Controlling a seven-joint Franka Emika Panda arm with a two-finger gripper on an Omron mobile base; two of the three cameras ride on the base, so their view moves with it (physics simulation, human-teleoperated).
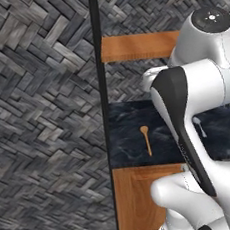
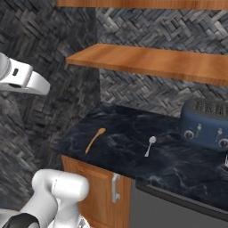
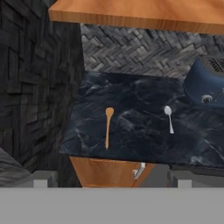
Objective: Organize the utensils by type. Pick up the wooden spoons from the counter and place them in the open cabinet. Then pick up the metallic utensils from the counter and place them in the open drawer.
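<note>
- Left base view: wooden spoon [image 1: 146, 139] lies on the black counter [image 1: 128, 130] at centre frame, bowl toward the wall, handle toward the counter's front edge. My arm's white links cover the right half of the frame, and past them I catch part of the metal spoon [image 1: 199, 126] at the right. A brown wooden shelf [image 1: 135, 47] runs above, and a low cabinet door [image 1: 141, 199] sits under the counter.
- Right base view: I see the same wooden spoon [image 2: 95, 140] at left-centre on the counter [image 2: 178, 169] and the metal spoon [image 2: 150, 146] near mid-frame, the two well apart. A dark blue toaster [image 2: 207, 122] stands at the right, clear of both. The shelf [image 2: 151, 60] crosses the upper frame; a door with a silver handle [image 2: 115, 187] shows at lower centre.
- Hand view: I look down on the counter [image 3: 140, 122], with the wooden spoon [image 3: 108, 127] left of centre and the metal spoon [image 3: 169, 118] right of it. The toaster [image 3: 205, 85] is at the upper right, the shelf [image 3: 135, 15] along the top. My gripper [image 3: 109, 183] sits at the bottom edge, spread wide and empty, well short of the counter.
- My judgement: I am on the first step, reaching for a wooden spoon. Next I must descend over its handle, line the fingers across it, and close. Nothing stands between; the overhanging shelf limits how I come in from above. I cannot make out an open cabinet or drawer here.
</note>
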